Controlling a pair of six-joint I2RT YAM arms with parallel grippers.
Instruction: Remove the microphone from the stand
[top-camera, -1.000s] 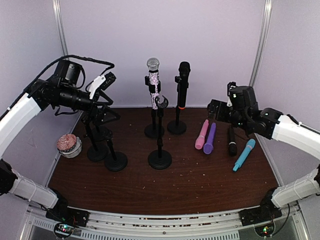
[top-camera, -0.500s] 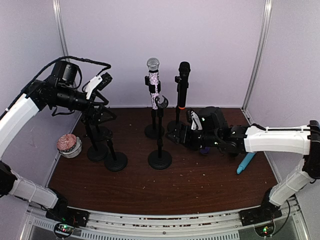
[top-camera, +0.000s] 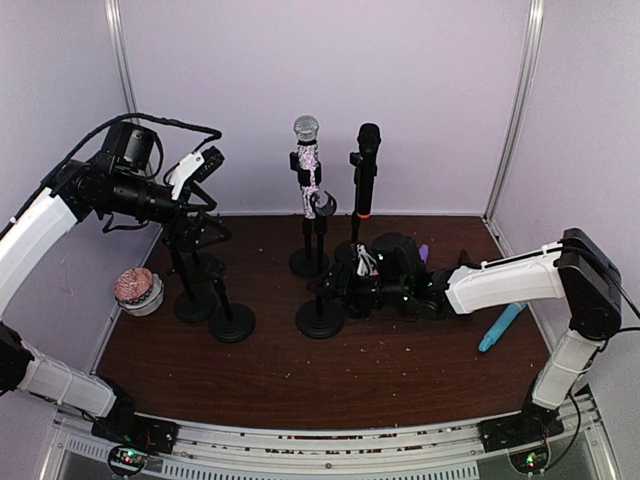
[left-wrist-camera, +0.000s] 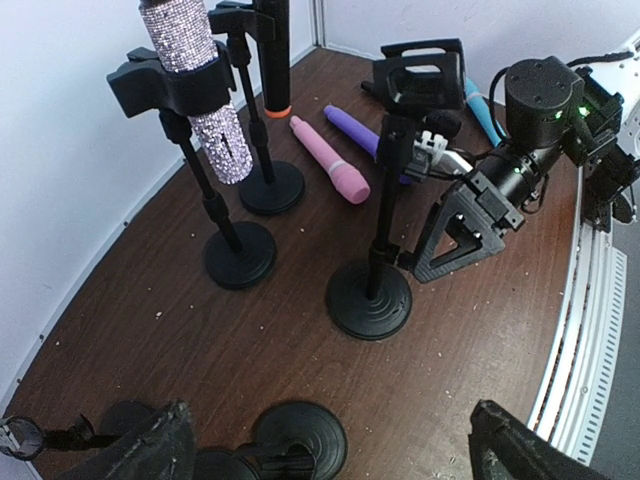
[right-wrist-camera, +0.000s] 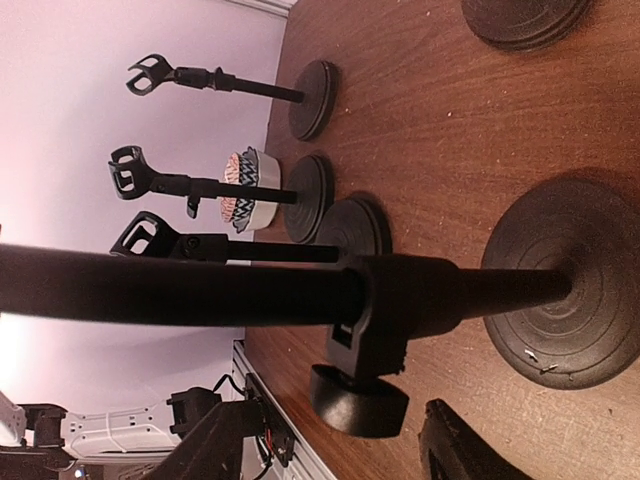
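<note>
A glittery silver microphone (top-camera: 306, 165) (left-wrist-camera: 195, 90) stands clipped in a stand at the back. Beside it a black microphone (top-camera: 366, 165) (left-wrist-camera: 272, 50) with an orange ring sits in another stand. In front of them is an empty stand (top-camera: 320, 250) (left-wrist-camera: 385, 200). My right gripper (top-camera: 335, 285) (right-wrist-camera: 340, 410) lies low beside that stand's pole, open, its fingers apart on either side of the pole's clamp knob (right-wrist-camera: 360, 400) without touching it. High at the left my left gripper (top-camera: 205, 170) (left-wrist-camera: 330, 450) hangs wide open, holding nothing.
Several empty stands (top-camera: 215, 290) crowd the left side under my left arm. A pink-topped thing in a white bowl (top-camera: 137, 290) sits at the left edge. Loose pink (left-wrist-camera: 330, 160), purple (left-wrist-camera: 355, 130) and blue (top-camera: 503, 325) microphones lie on the table at the right.
My right arm has swung from the right side down and left to the front stand's pole, its jaws narrowing. The left arm has barely moved.
</note>
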